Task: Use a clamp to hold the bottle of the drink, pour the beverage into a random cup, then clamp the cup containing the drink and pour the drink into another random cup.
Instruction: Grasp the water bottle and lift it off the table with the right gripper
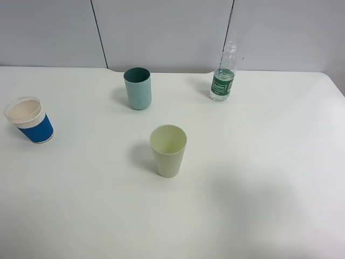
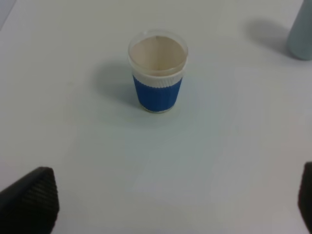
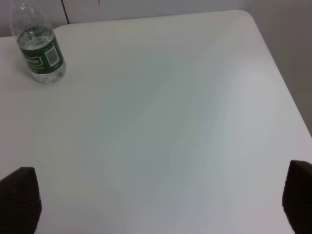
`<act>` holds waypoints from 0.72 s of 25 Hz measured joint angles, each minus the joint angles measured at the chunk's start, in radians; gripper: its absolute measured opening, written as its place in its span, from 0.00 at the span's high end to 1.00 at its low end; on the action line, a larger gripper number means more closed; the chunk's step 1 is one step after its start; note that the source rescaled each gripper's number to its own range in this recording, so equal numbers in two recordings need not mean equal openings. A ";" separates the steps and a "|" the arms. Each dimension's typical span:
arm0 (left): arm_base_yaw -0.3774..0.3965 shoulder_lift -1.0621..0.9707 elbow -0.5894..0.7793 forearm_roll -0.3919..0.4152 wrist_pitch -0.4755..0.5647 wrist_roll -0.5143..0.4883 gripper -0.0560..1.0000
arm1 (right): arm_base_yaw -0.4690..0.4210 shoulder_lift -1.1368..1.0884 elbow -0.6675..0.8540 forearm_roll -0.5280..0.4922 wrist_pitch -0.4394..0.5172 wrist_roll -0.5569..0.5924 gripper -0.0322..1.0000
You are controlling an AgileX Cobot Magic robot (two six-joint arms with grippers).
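The bottle (image 1: 223, 75) stands upright and uncapped near the far edge of the white surface (image 1: 269, 172), right of the middle, with clear liquid in its lower part behind the green label. The teal cup (image 1: 138, 88) stands upright toward the far side, left of the middle and well apart from the bottle. A pale yellow-green cup (image 1: 168, 150) stands nearer the front, about midway across. The blue-and-white cup (image 1: 29, 120) stands upright close to the left edge, well apart from the other 2 cups.

The right gripper (image 3: 158, 195) is open, its 2 fingertips (image 3: 19, 195) spread wide over bare surface. The bottle is ahead of it and off to one side, out of line with the gap between the fingers, well apart.

The left gripper (image 2: 168, 200) is also open, fingers spread wide. The blue-and-white cup stands ahead of it, roughly in line with the gap, clear of both fingertips.
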 joint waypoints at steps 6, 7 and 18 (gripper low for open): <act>0.000 0.000 0.000 0.000 0.000 0.000 0.00 | 0.000 0.206 0.000 0.008 -0.174 -0.005 0.00; 0.000 0.000 0.000 0.000 0.000 0.000 0.00 | 0.000 0.237 0.000 0.016 -0.199 -0.012 0.00; 0.000 0.000 0.000 0.000 0.000 0.000 0.00 | 0.000 0.627 0.000 0.105 -0.482 -0.108 0.00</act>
